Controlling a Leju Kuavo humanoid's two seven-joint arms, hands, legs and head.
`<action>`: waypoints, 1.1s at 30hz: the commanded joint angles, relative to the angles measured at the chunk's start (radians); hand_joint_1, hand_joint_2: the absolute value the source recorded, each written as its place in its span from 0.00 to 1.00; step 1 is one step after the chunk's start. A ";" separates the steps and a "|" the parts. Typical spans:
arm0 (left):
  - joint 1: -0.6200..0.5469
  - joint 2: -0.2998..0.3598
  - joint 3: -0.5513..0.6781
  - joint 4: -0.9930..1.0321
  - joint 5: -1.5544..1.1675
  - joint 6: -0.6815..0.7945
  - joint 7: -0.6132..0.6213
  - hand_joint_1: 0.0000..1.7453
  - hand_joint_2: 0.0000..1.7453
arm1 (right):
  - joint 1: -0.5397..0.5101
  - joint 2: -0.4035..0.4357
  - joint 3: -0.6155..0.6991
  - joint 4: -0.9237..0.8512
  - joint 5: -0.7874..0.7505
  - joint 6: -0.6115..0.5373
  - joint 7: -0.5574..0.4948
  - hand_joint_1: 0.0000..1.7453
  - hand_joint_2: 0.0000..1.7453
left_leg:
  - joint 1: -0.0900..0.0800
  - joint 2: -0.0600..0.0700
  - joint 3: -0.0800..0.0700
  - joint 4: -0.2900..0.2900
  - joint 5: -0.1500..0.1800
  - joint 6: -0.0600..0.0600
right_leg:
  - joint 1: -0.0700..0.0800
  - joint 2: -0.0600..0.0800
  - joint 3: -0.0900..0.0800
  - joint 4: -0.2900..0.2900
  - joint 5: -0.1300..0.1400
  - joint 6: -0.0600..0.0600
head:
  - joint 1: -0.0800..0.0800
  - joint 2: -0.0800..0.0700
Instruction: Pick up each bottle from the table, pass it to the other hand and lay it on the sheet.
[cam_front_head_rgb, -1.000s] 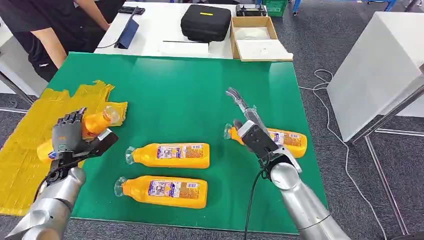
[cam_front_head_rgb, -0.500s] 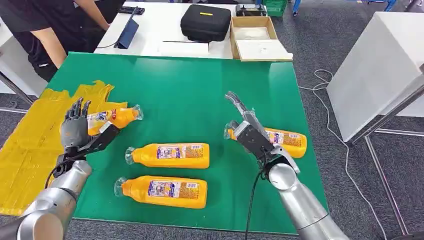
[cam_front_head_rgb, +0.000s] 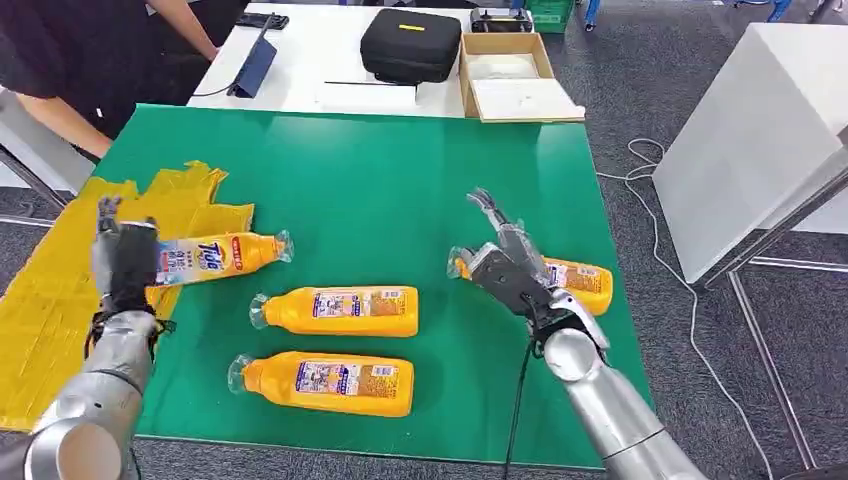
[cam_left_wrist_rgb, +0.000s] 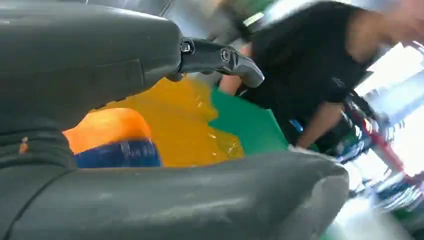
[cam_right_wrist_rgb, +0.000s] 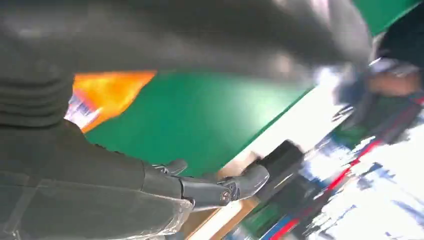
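Head view: left hand (cam_front_head_rgb: 125, 262) fingers apart, holding nothing, beside orange plastic bottle (cam_front_head_rgb: 215, 255) lying half on crumpled yellow sheet (cam_front_head_rgb: 45, 300); it held that bottle a second ago. Right hand (cam_front_head_rgb: 510, 262) spread, empty, over next orange bottle (cam_front_head_rgb: 575, 280) on green desk (cam_front_head_rgb: 370, 180). Bottles look rigid, slick; grip mid-body.

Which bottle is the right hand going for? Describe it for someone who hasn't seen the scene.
On the green table, look toward its right edge, away from the yellow sheet. The orange bottle lying there alone, partly under the right hand, is the one; the other bottles lie further left.
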 joint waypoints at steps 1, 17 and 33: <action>-0.006 0.006 -0.215 -0.234 0.252 -0.027 -0.003 0.00 0.00 | 0.018 -0.110 -0.148 0.005 0.200 -0.038 0.113 0.00 1.00 | 0.001 -0.008 0.000 0.001 0.000 0.000 | 0.001 -0.008 0.003 0.000 -0.002 -0.001 | 0.001 0.000; -0.019 0.017 -0.292 -0.204 0.333 -0.034 -0.003 0.00 0.00 | 0.011 -0.074 -0.195 0.086 0.470 0.074 0.187 0.00 1.00 | 0.000 -0.006 0.007 0.002 -0.003 -0.001 | 0.002 -0.009 0.009 -0.001 -0.003 -0.003 | 0.000 0.000; -0.147 -0.027 -0.383 -0.095 0.363 -0.047 -0.003 0.00 0.00 | 0.088 -0.204 -0.170 0.237 0.452 0.161 0.167 0.00 1.00 | -0.001 -0.009 0.003 0.001 0.000 0.001 | 0.001 -0.011 0.007 -0.002 -0.001 -0.001 | 0.000 0.000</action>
